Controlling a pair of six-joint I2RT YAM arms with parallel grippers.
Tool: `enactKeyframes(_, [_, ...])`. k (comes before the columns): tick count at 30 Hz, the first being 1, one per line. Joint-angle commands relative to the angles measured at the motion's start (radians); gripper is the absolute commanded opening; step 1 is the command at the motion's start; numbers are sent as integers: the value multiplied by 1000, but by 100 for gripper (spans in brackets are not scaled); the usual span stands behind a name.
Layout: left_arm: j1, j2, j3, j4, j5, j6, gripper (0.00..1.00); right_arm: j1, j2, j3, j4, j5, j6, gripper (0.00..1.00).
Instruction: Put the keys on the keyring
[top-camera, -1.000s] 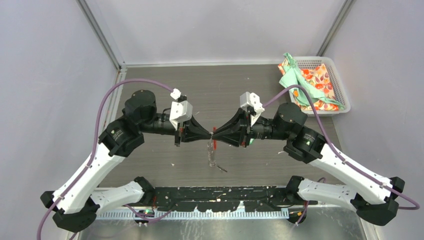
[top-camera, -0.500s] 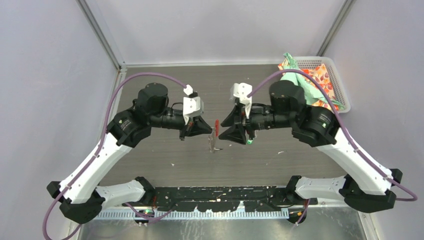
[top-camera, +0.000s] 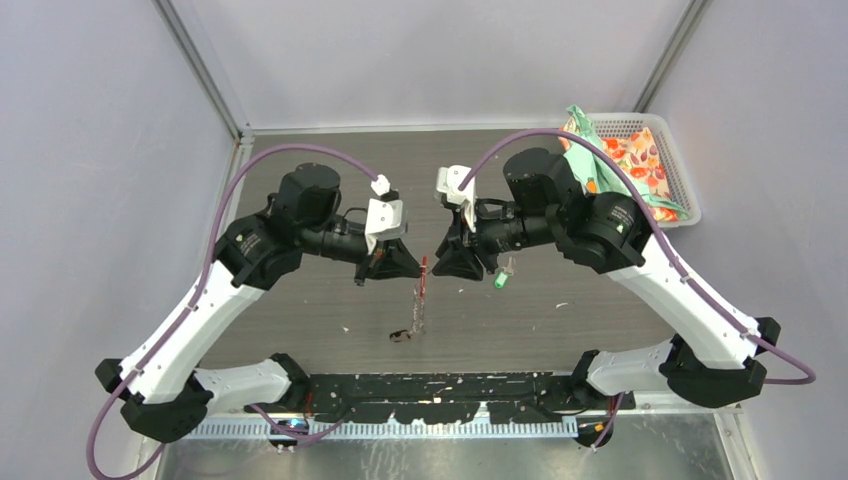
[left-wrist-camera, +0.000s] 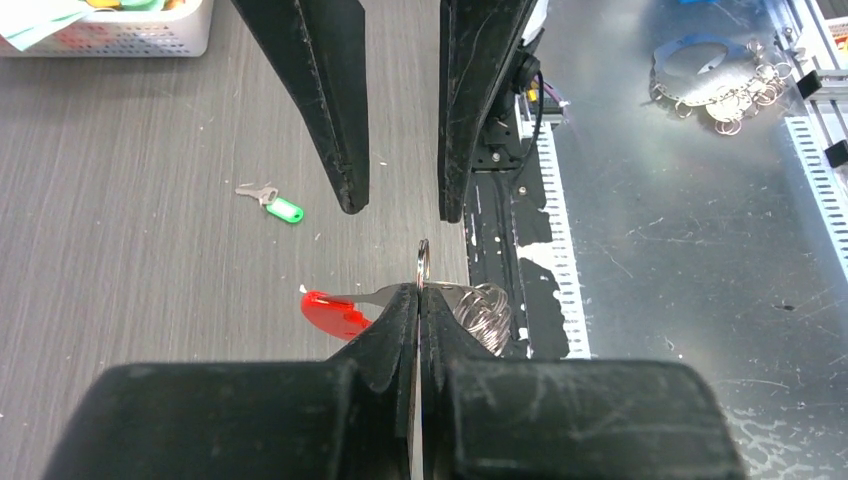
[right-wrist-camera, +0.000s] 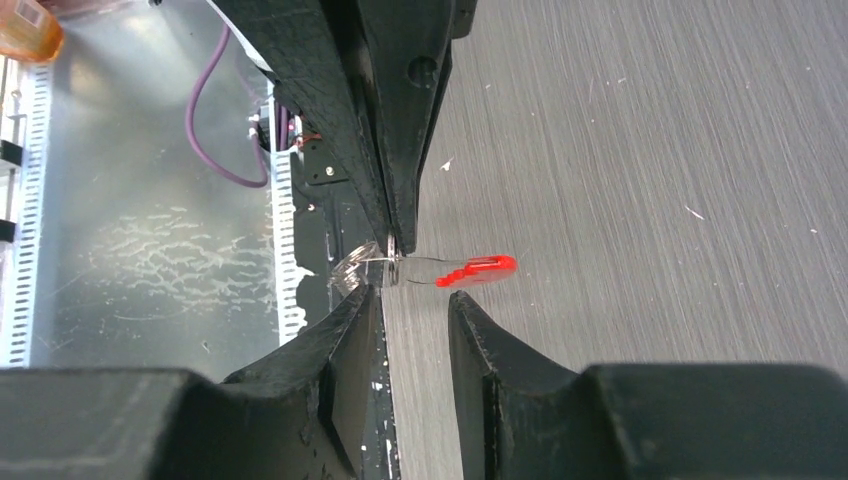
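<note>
My left gripper (left-wrist-camera: 421, 292) is shut on the thin ring of the keyring (left-wrist-camera: 423, 262). Its red tab (left-wrist-camera: 330, 312) sticks out to one side and the grey chain (left-wrist-camera: 485, 315) bunches on the other. From above, the chain (top-camera: 416, 305) hangs down from the left gripper (top-camera: 419, 268), with a small dark tag (top-camera: 400, 336) at its lower end. My right gripper (right-wrist-camera: 412, 295) is open and holds nothing, its tips just short of the ring, with the red tab (right-wrist-camera: 480, 268) beyond them. The green-tagged key (left-wrist-camera: 272, 202) lies loose on the table, beside the right gripper (top-camera: 440, 258).
A white basket (top-camera: 682, 172) holding patterned cloth stands at the back right corner. Spare metal rings (left-wrist-camera: 720, 85) lie on the steel plate by the arm bases. A black rail (top-camera: 440, 385) runs along the near table edge.
The right gripper has opened and drawn back from the left gripper's tip. Both arms have shifted toward the back. The chain now hangs lower from the left gripper.
</note>
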Motion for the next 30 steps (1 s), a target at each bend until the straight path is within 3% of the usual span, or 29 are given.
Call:
enactKeyframes(1, [-3,13,62,-24,23,31,0,3,12,44,-2,-27,-2,38])
enactKeyframes(13, [-3,27,64,18,32,-9,0,4,17,25,59,-66,22,37])
enactKeyframes(30, [-3,34,69,61,42,-60,0,4,43,-2,48,-42,4,1])
